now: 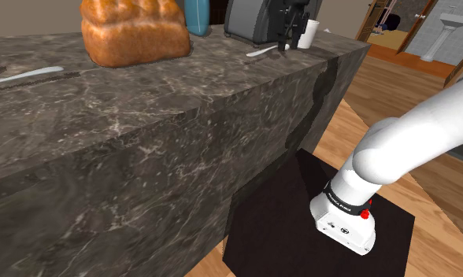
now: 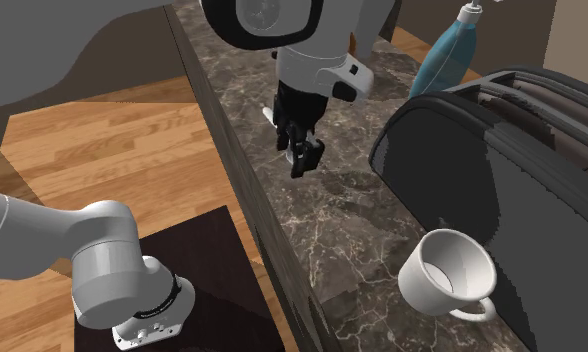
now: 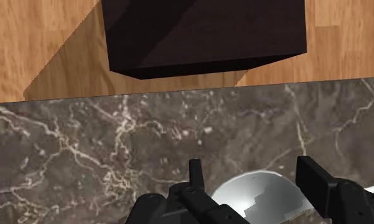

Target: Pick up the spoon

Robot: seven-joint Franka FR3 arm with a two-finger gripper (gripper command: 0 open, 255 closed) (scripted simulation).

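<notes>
Marble counter (image 1: 143,118): I see my gripper (image 3: 250,165) low beside the toaster (image 1: 253,20), fingers spread apart, with the spoon (image 3: 259,194) lying on the stone, its bowl between them.

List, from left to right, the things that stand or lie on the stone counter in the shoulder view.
long pale utensil → bread loaf → blue bottle → dark grey toaster → white cup
</notes>
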